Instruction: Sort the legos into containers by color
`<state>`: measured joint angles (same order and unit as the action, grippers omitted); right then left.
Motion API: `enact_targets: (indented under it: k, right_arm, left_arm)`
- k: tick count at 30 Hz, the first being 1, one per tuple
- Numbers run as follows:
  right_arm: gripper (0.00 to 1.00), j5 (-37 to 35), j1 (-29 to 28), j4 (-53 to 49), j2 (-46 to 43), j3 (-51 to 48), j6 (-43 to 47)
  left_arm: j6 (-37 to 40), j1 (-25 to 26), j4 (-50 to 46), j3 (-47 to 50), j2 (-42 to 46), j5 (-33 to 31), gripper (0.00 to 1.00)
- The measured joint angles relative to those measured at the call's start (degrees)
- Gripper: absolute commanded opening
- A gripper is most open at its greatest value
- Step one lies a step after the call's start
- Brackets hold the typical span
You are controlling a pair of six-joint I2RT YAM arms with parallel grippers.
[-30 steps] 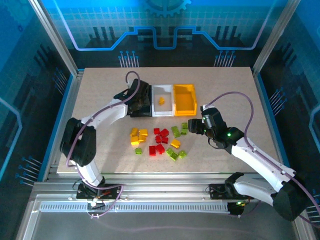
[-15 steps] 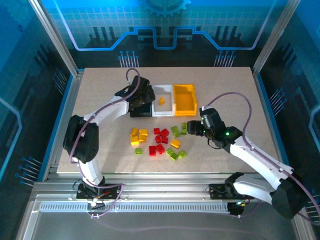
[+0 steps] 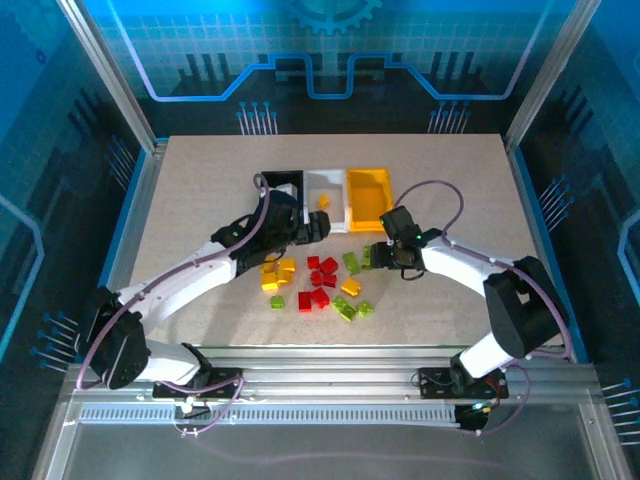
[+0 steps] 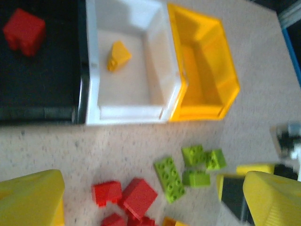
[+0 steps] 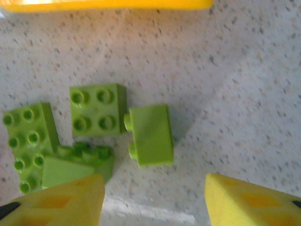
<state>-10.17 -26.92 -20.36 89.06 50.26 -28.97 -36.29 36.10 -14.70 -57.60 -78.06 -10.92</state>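
Left claw (image 4: pixel 150 202) is spread wide, and there's nothing between my yellow fingers (image 4: pixel 30 200). It hangs over the surface (image 3: pixel 190 190) just in front of the three bins. They sit in a row, side walls touching: the black bin (image 4: pixel 47 89) on the left, the white bin (image 4: pixel 127 113) in the middle and the yellow bin (image 4: pixel 202 61) on the right. A red brick (image 4: pixel 24 30) lies in the black one and a yellow brick (image 4: pixel 118 55) in the white one.

Right claw (image 5: pixel 153 197) is down low over the green bricks (image 3: pixel 352 262), jaws partly open and gripping nothing. Just ahead of its gap a green brick on its side (image 5: pixel 149 134) has its studs right up against a square four-stud brick (image 5: pixel 98 109). Left of those I've got a long green brick (image 5: pixel 28 141) and one more tilted green piece (image 5: pixel 77 162) by my finger. The yellow bin's edge runs along the top of this wrist view.

From above, the rest of the loose pile lies in front of the bins: yellow bricks (image 3: pixel 277 272) left, red bricks (image 3: pixel 320 280) in the middle and more green ones (image 3: pixel 352 310) towards the near edge.
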Motion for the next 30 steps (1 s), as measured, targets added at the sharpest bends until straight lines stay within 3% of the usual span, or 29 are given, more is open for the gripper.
enact_targets:
  k: [12,19,30]
  right_arm:
    - [0.37,-0.46,1.55,2.05,8.33,4.61,0.83]
    - [0.24,-0.94,1.60,2.43,8.79,4.87,1.03]
    - [0.23,-2.67,-1.62,-0.98,-1.46,7.04,3.52]
  left_arm:
    - [-2.67,0.46,-0.44,7.19,6.75,1.36,0.99]
    - [-2.78,0.46,-1.49,8.83,7.82,1.31,0.99]
    - [-2.84,0.46,-3.37,12.04,11.19,-1.55,0.99]
